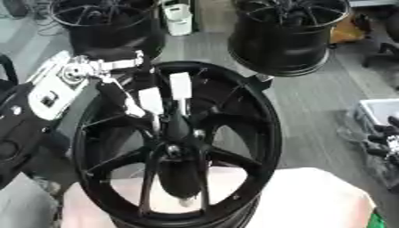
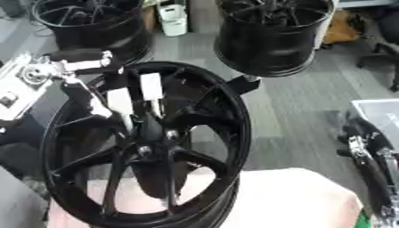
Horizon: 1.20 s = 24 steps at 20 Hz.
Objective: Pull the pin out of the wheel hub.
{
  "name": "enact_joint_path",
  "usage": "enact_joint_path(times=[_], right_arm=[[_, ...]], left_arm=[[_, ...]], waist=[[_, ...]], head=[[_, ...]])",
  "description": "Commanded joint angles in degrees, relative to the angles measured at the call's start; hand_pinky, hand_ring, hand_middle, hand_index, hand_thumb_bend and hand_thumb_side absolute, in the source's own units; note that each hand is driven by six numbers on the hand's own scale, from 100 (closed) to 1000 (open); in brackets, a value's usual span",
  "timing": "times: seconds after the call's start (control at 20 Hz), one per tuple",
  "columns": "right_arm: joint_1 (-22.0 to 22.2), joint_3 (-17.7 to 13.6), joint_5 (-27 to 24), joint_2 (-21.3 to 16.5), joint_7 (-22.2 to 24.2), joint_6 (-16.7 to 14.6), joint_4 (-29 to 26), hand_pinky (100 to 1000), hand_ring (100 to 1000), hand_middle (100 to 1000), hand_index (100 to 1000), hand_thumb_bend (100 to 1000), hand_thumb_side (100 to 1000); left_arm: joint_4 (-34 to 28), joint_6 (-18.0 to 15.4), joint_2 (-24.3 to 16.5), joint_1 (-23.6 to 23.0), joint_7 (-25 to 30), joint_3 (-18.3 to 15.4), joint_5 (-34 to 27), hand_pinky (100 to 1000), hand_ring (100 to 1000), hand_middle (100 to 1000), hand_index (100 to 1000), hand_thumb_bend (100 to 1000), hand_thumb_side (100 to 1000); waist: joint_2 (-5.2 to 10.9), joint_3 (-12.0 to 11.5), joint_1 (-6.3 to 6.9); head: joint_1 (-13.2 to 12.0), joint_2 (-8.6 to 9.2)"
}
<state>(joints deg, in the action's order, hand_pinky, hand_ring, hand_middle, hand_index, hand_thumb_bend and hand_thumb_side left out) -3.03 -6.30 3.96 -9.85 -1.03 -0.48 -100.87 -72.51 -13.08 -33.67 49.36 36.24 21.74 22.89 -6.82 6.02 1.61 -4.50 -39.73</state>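
- At the picture's centre, the wheel hub [image 1: 175, 151] stands upright, black and rigid, heavy-looking I'd guess.
- Left hand [image 1: 148, 100] reaches in from 10 o'clock, fingers spread apart by the spokes; can't tell if they're pinching the pin.
- The pin itself isn't clearly visible; probably slim, stiff and slippery, so grab its exposed end.
- Right hand [image 2: 366, 156] idles at 4 o'clock, fingers relaxed.

two spare black spoked alloy wheels on the grey floor behind: one far left [image 1: 105, 22], one far right [image 1: 288, 33], well apart; small white plastic container [image 1: 177, 18] between them at the top edge; pale pink rounded surface [image 1: 311, 200] along the bottom; light grey bin [image 2: 378, 113] at right edge; bit of green [image 1: 379, 221] in the lower right corner
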Motion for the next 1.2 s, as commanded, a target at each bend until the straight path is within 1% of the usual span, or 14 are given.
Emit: enact_joint_path(times=[0.05,0.35,0.75,0.8,0.85,1.0,1.2], right_arm=[[-0.43,0.09,-0.23,-1.00,0.08,-0.04,-0.69,666,763,771,922,100,712],[-0.45,0.06,-0.24,-1.04,0.06,-0.05,-0.66,666,763,771,922,100,711],[-0.54,0.11,-0.28,-1.05,0.16,-0.08,-0.65,666,763,771,922,100,710],[-0.54,0.11,-0.28,-1.06,0.17,-0.08,-0.65,666,763,771,922,100,708],[-0.56,0.11,-0.28,-1.08,0.17,-0.08,-0.65,666,763,771,922,100,708],[-0.60,0.07,-0.22,-1.11,0.18,-0.09,-0.63,666,763,771,922,100,708],[-0.55,-0.06,-0.16,-1.18,0.05,-0.07,-0.61,666,763,771,922,100,707]], left_arm=[[-1.23,0.29,-0.72,1.36,-0.06,-0.50,-1.59,454,325,297,473,575,285],[-2.11,1.16,-1.30,1.31,0.48,-1.34,-4.74,429,305,263,442,565,276],[-2.54,1.31,-1.75,1.23,1.32,-1.71,-5.26,427,303,261,439,551,265],[-2.57,1.31,-1.82,1.26,1.30,-1.79,-5.25,428,302,256,436,490,129],[-2.80,1.28,-2.14,1.29,1.16,-2.14,-5.22,430,303,257,438,476,109],[-3.71,1.31,-3.03,1.27,0.92,-3.12,-5.54,434,307,261,442,454,100],[-5.69,1.69,-5.18,1.51,0.07,-5.20,-7.30,438,306,260,443,451,100]], waist=[[1.08,-0.02,-0.12],[1.06,-0.16,-0.19],[1.03,-0.30,-0.23],[1.04,-0.33,-0.27],[1.05,-0.41,-0.35],[1.07,-0.51,-0.41],[1.12,-0.62,-0.37]], head=[[-0.22,-0.33],[-0.15,-0.28],[-0.08,-0.21],[-0.05,-0.19],[0.02,-0.13],[0.10,-0.01],[0.20,0.08]])
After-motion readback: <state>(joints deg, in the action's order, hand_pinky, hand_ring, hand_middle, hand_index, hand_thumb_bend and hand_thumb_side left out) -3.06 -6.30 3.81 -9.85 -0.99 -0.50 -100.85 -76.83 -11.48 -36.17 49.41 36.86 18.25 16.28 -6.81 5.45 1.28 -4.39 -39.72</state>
